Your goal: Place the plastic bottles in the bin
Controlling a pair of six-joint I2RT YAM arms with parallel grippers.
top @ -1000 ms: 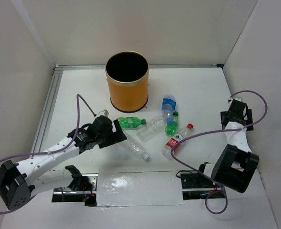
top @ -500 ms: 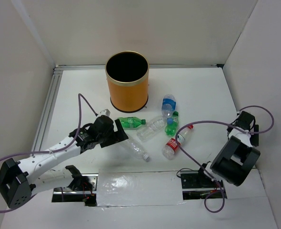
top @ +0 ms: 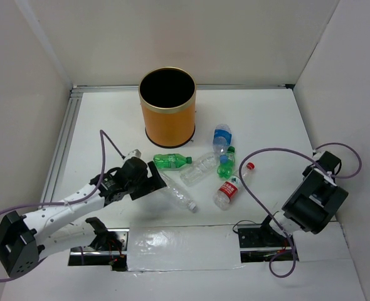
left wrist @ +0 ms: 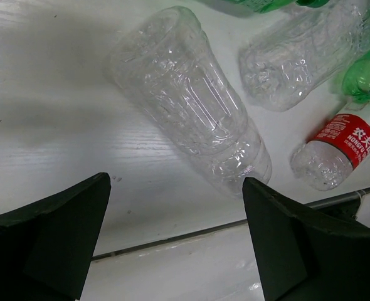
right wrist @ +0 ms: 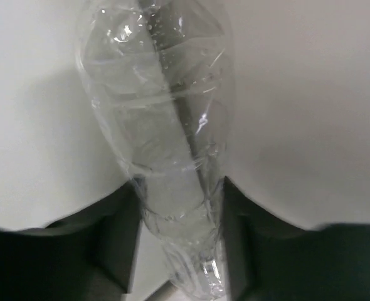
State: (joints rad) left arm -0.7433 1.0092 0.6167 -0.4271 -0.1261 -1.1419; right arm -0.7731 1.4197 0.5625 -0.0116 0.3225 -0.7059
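The orange bin [top: 169,123] stands upright at the back middle. Right of it a cluster of bottles lies on the table: a green one [top: 172,161], a clear one [top: 200,168], a blue-labelled one [top: 221,137], a second green one [top: 226,164] and a red-labelled one [top: 231,188]. Another clear bottle [top: 179,195] [left wrist: 191,106] lies just beyond my open left gripper [top: 155,179] [left wrist: 175,226], untouched. My right gripper [top: 328,164] [right wrist: 179,232] is by the right wall, jaws pressed on a clear bottle [right wrist: 163,144].
White walls enclose the table on three sides, and the right gripper sits close to the right one. A metal rail [top: 63,144] runs along the left edge. A slot with cables [top: 172,248] lies at the near edge between the arm bases.
My right arm has folded back toward the right wall and its jaws have closed from wide open onto a clear bottle. The left gripper has shifted slightly nearer, staying open.
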